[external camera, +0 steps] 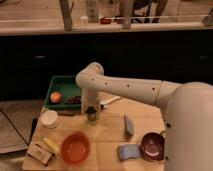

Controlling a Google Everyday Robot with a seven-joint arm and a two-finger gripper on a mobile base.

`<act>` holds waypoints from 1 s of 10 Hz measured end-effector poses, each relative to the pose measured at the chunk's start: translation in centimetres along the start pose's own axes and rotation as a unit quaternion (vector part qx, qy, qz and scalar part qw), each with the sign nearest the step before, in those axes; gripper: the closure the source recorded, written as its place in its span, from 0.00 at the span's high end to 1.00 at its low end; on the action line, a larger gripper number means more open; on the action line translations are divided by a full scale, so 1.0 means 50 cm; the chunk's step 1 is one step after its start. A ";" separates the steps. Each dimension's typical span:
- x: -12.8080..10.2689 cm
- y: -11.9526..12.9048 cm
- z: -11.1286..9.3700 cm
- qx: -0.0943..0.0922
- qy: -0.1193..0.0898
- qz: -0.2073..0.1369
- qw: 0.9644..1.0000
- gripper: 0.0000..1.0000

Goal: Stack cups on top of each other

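Dim warm light falls on the gripper low over the wooden table.

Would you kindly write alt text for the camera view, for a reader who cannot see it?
A white robot arm reaches down over a wooden table, its gripper right above a small green cup near the table's middle. Around it lie an orange bowl, a maroon bowl, a blue sponge and a green tray.
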 end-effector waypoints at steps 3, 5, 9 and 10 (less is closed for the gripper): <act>0.002 -0.001 -0.004 0.001 0.001 -0.002 1.000 0.80; 0.004 -0.002 -0.005 0.002 0.001 -0.004 1.000 0.80; 0.007 0.003 -0.011 0.002 0.004 -0.005 1.000 0.80; 0.009 0.003 -0.013 0.003 0.005 -0.007 1.000 0.80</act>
